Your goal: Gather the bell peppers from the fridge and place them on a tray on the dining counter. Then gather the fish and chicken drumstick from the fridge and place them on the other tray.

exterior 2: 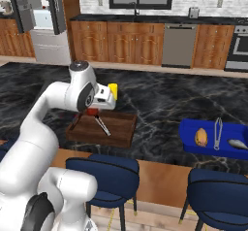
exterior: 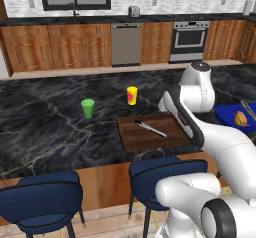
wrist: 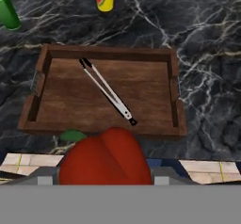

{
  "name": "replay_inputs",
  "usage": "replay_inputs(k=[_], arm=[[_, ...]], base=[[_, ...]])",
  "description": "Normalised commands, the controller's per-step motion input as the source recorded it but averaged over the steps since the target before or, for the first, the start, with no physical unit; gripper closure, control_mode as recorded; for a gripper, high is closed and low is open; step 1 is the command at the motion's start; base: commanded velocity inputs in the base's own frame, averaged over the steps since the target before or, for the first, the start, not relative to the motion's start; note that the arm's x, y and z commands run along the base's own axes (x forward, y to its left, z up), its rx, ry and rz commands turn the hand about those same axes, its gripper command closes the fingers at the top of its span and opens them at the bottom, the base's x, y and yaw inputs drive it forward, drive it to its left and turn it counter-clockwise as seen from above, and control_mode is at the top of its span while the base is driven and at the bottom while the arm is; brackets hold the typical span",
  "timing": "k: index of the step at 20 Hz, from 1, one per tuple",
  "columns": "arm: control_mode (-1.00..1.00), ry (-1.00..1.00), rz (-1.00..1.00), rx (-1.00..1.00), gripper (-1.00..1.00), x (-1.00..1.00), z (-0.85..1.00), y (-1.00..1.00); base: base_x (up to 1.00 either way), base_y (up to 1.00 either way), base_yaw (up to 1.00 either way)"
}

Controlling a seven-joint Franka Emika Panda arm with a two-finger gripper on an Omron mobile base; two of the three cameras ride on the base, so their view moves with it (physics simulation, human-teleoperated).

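Note:
A red bell pepper (wrist: 106,159) with a green stem fills the bottom of the hand view, and my gripper (wrist: 106,172) is shut on it, its fingertips showing on both sides of the pepper. In the right base view the pepper (exterior 2: 92,111) hangs under the hand, just above the far left edge of the wooden tray (exterior 2: 121,125). The same wooden tray (wrist: 56,110) lies straight ahead with metal tongs (wrist: 108,92) lying slantwise in it. A blue tray (exterior 2: 189,138) to the right holds a chicken drumstick (exterior 2: 201,137), a fish (exterior 2: 237,143) and a second pair of tongs (exterior 2: 218,133).
A green cup (exterior: 88,107) and a yellow cup (exterior: 132,95) stand on the dark marble counter beyond the wooden tray (exterior: 132,139). Blue stools (exterior: 42,202) line the counter's near edge. The fridge (exterior 2: 38,11) stands open at the back left.

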Motion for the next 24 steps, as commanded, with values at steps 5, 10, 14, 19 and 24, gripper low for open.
replay_inputs(k=[5, 10, 14, 19, 24], arm=[[-1.00, 0.00, -0.01, -0.01, 1.00, 0.07, -0.43, -0.02], [-1.00, 0.00, 0.00, 0.00, 1.00, 0.09, -0.42, -0.14], [-1.00, 0.00, -0.03, 0.00, 1.00, 0.28, -0.46, -0.10], [-1.00, 0.03, -0.02, 0.00, 1.00, 0.45, -0.33, -0.12], [-1.00, 0.01, -0.01, 0.00, 1.00, 0.42, -0.27, -0.14]], base=[[0.00, 0.00, 0.00], [0.00, 0.00, 0.00], [0.00, 0.00, 0.00], [0.00, 0.00, 0.00], [0.00, 0.00, 0.00]])
